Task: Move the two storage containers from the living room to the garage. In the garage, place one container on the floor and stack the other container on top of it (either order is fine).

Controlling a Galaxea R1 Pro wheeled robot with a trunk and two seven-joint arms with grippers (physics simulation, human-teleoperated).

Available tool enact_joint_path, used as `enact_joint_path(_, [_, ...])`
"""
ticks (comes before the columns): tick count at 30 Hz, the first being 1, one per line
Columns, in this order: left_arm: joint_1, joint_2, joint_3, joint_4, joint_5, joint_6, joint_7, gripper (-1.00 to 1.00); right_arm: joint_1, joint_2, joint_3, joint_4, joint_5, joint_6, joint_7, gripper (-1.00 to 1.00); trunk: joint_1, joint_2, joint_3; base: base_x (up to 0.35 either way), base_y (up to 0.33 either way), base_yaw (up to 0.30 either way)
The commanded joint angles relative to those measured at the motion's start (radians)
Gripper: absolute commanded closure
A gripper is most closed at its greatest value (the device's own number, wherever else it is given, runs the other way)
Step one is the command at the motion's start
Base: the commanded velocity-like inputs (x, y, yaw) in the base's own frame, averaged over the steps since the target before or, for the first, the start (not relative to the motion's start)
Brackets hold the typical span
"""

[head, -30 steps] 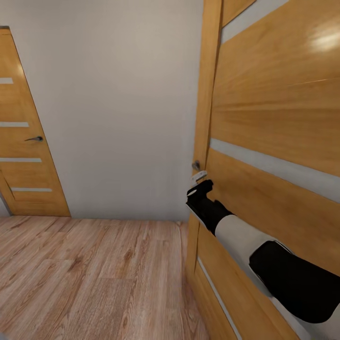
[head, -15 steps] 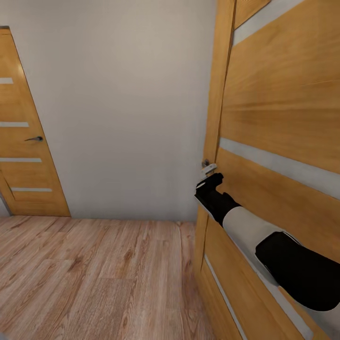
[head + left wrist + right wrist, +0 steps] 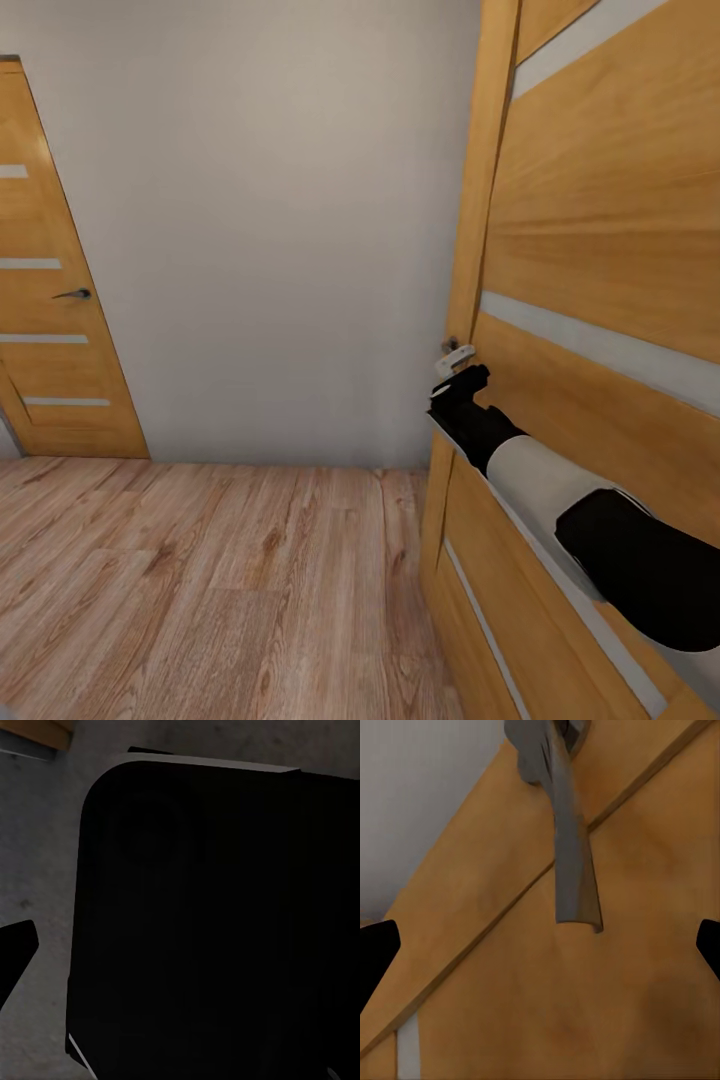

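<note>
The head view shows a hallway corner, with no orange-red storage containers in any of the 3 views. A light wood door (image 3: 610,330) with pale horizontal strips takes up the right side of the frame, seen at a steep angle. Its grey lever handle (image 3: 455,357) sits at the door's left edge, a little right of the frame's centre. The right arm (image 3: 560,500) reaches in from the lower right corner, white forearm and black wrist lying close along the door face. The right gripper (image 3: 462,385) ends just below the handle; from this angle I cannot tell whether it touches the lever.

In the right wrist view the handle (image 3: 566,847) hangs in the upper middle of the frame against the door's wood face (image 3: 585,1005), and the 2 black fingertips (image 3: 375,952) show at the far left and right edges. They stand wide apart with nothing between them, and the lever lies ahead of them, apart from both tips.

A plain white wall (image 3: 270,230) covers the centre and upper left of the head view. A second wood door (image 3: 50,290) with its own small dark handle (image 3: 74,294) stands at the left edge. Wood-plank floor (image 3: 200,590) spreads across the lower left.

The left wrist view is mostly taken up by a dark rounded body (image 3: 217,922) over a grey surface (image 3: 37,855). One black fingertip (image 3: 15,952) shows at the left edge, so I cannot tell how far that gripper is spread.
</note>
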State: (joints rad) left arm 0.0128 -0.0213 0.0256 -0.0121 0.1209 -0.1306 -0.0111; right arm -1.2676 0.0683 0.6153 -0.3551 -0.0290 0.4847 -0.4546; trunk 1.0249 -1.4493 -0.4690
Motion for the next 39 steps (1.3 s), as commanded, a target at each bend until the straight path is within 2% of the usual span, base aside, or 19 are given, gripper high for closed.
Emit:
enact_joint_path(1, [0.001, 0.0, 0.002, -0.002, 0.008, -0.001, -0.001, -1.0, -0.001, -0.004, 0.002, 0.0, 0.004, 0.014, -0.007, -1.0, 0.0, -0.001, -0.001, 0.0, 0.0, 0.0])
enact_joint_path(17, [0.001, 0.0, 0.002, -0.002, 0.008, -0.001, -0.001, -1.0, -0.001, -0.025, -0.002, 0.0, 0.004, 0.013, -0.007, -1.0, 0.0, -0.001, -0.001, 0.0, 0.0, 0.0])
enact_joint_path(26, [0.001, 0.0, 0.002, -0.002, 0.008, -0.001, -0.001, -1.0, -0.001, -0.058, -0.003, -0.001, 0.004, 0.012, -0.007, -1.0, 0.0, -0.001, -0.001, 0.0, 0.0, 0.0])
enact_joint_path(39, [0.001, 0.0, 0.002, -0.002, 0.008, -0.001, -0.001, -1.0, -0.001, -0.085, -0.003, -0.001, 0.004, 0.012, -0.007, -1.0, 0.0, -0.001, -0.001, 0.0, 0.0, 0.0])
